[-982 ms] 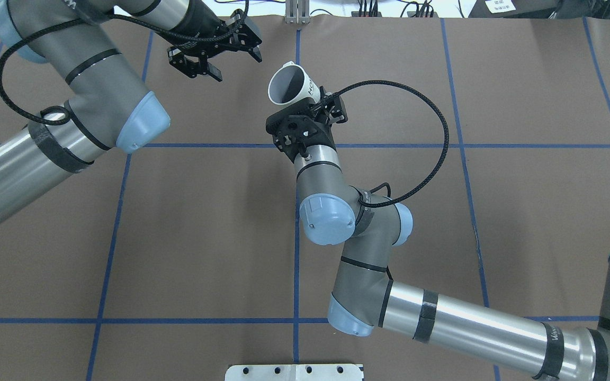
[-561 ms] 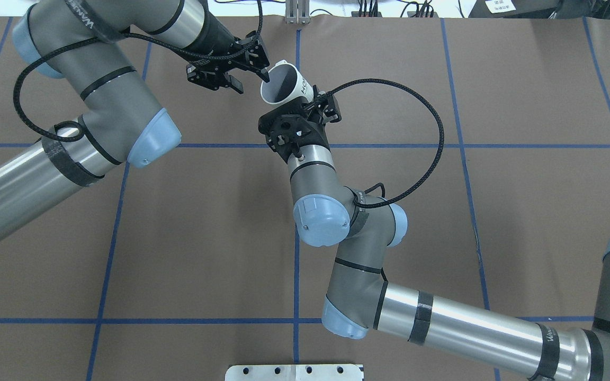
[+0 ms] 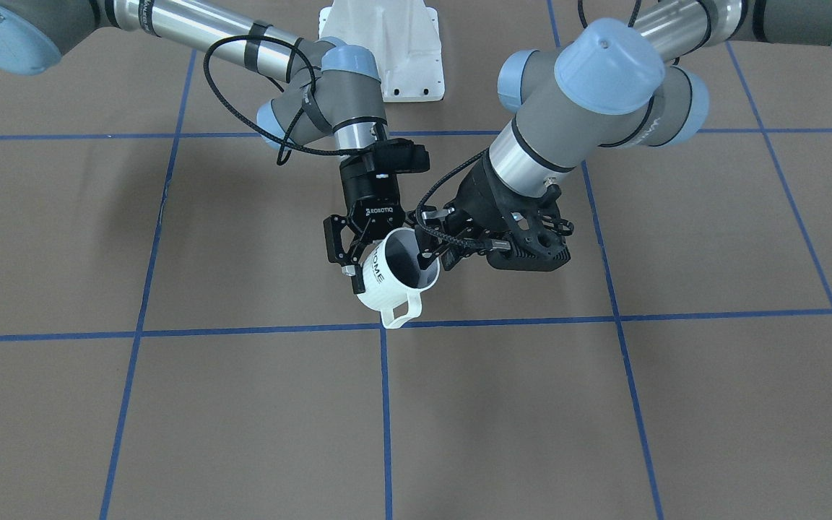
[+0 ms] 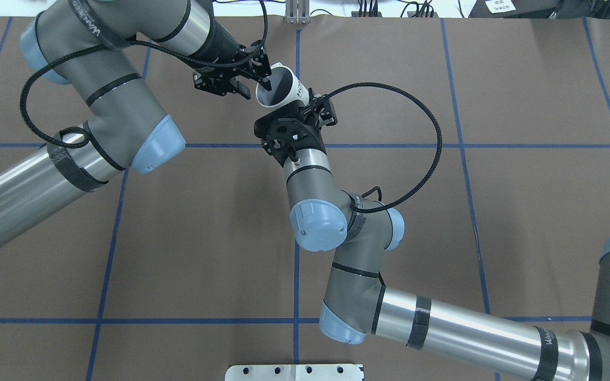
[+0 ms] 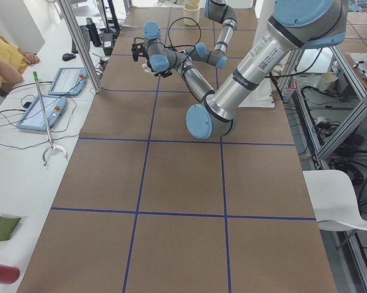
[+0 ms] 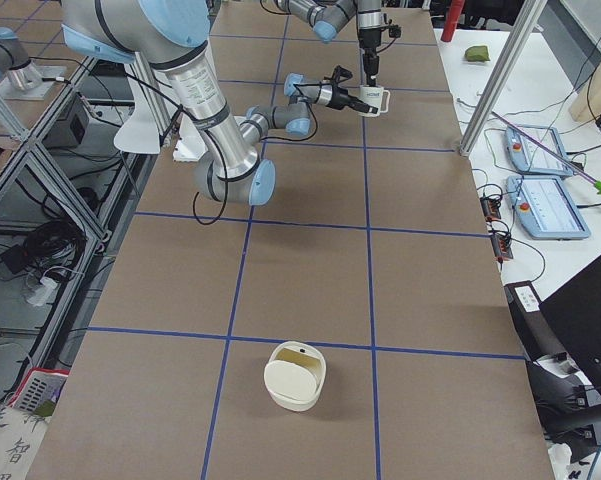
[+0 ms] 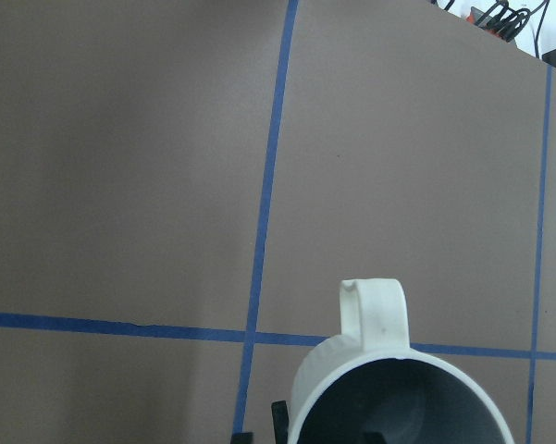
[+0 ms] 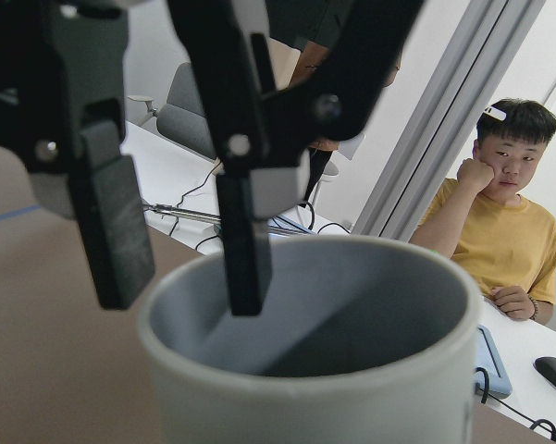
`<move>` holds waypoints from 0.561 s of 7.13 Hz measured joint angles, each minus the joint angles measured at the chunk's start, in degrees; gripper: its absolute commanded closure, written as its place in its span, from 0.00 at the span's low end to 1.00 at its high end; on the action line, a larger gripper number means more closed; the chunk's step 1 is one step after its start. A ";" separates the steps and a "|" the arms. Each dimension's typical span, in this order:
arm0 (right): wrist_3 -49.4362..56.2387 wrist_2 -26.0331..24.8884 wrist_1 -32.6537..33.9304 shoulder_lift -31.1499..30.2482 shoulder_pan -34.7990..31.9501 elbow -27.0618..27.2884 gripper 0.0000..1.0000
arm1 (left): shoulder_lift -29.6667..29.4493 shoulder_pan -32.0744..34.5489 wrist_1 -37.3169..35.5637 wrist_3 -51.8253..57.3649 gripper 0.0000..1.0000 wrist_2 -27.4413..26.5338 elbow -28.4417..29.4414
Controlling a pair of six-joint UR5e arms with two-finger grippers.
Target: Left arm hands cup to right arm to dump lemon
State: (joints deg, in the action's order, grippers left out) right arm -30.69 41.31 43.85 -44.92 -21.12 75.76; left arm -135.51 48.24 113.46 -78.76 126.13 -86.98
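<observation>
Cup lettered HOME, ROBOTIQ-marked right jaws clamped on it

The cup is up in the air over the table, near the top middle of the overhead view. The right gripper is just below it there, with its fingers on either side of the cup. The left gripper is just left of the cup. One finger is inside the cup and the other is outside (the rim sits between them). The handle sticks out toward the bottom of the front view. A small bin sits on the table, low in the right side view, well apart from the cup.
</observation>
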 measured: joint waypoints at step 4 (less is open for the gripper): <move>-0.07 -0.08 -0.08 0.00 0.03 0.20 1.00 | 0.18 -0.24 -0.08 0.31 0.72 -0.01 0.14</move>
State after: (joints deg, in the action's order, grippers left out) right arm -30.76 41.23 43.77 -44.91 -21.09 75.96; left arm -135.33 48.01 113.38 -78.45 126.12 -86.84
